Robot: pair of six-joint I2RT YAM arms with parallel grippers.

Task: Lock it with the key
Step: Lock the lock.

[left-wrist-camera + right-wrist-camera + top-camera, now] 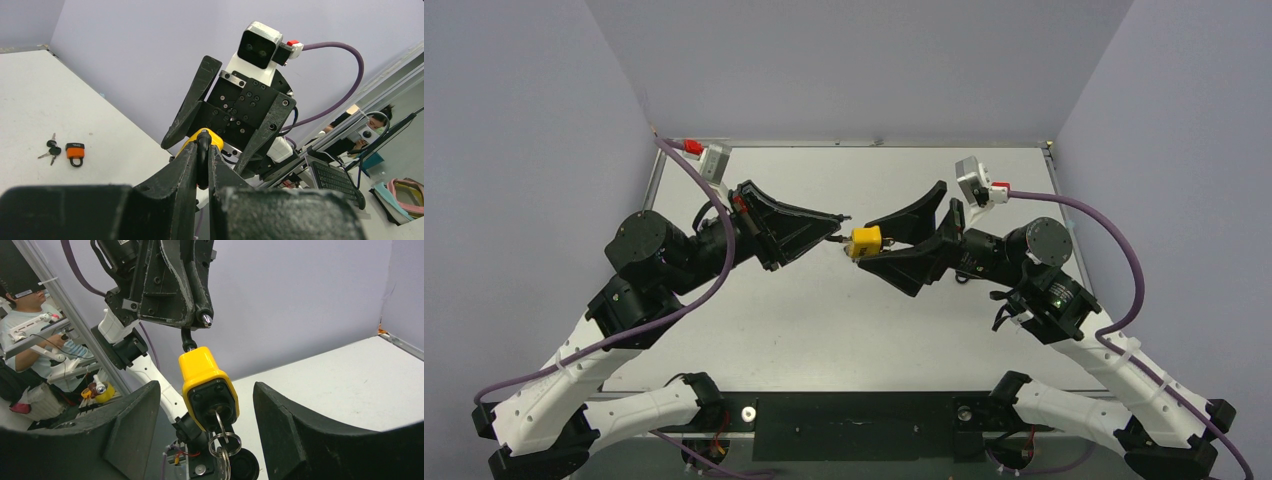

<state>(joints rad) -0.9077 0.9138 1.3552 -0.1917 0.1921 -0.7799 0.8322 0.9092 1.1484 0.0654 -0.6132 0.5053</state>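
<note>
A yellow padlock [865, 241] hangs in the air over the table's middle. My left gripper [837, 228] is shut on its black shackle [188, 339], which shows pinched between the fingers [190, 165] in the left wrist view. A silver key [218, 421] sits in the keyhole in the lock's base [210, 402], with a ring [224, 444] and a second key hanging from it. My right gripper [205, 395] is open, its fingers either side of the lock's base, not touching it. A small bunch of black-headed keys [50, 149] lies on the table.
A small orange padlock [75, 152] lies on the white table [824, 330] right beside the black-headed keys, below my right gripper. Grey walls enclose three sides. Purple cables [1114, 250] loop from both wrists.
</note>
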